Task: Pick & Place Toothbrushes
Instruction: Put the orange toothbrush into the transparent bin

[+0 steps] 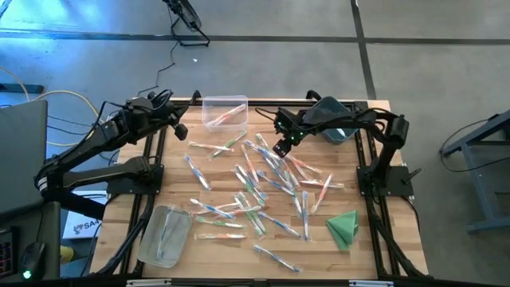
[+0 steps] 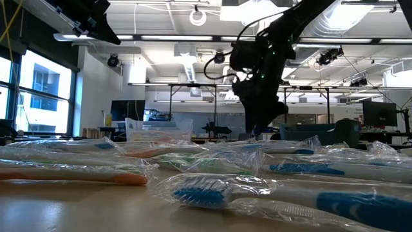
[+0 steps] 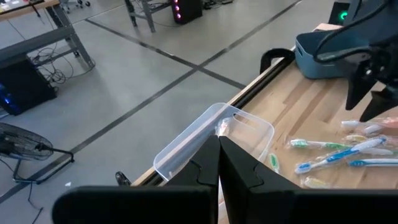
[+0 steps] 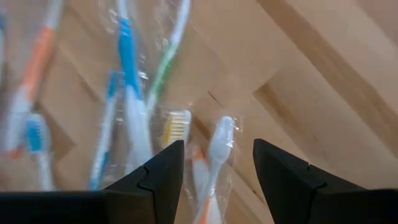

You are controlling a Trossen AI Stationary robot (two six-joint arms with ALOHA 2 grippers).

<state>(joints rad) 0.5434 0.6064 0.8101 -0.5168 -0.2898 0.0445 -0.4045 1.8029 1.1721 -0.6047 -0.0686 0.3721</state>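
Observation:
Many wrapped toothbrushes (image 1: 255,187) lie flat and scattered across the middle of the wooden table. My right gripper (image 1: 280,147) points steeply down over the far end of the pile, open. In the right wrist view a pale-headed toothbrush (image 4: 219,142) lies between its fingers (image 4: 163,169), with a yellow-bristled one (image 4: 177,124) beside it; no touch shows. My left gripper (image 1: 180,128) hangs shut over the far left of the table, beside a clear bin (image 3: 214,134), holding nothing.
The clear bin (image 1: 224,112) at the far middle holds two toothbrushes. A second clear bin (image 1: 165,235) sits near the left front. A blue-grey bin (image 1: 335,128) stands far right under the right arm. A folded green cloth (image 1: 343,227) lies near right.

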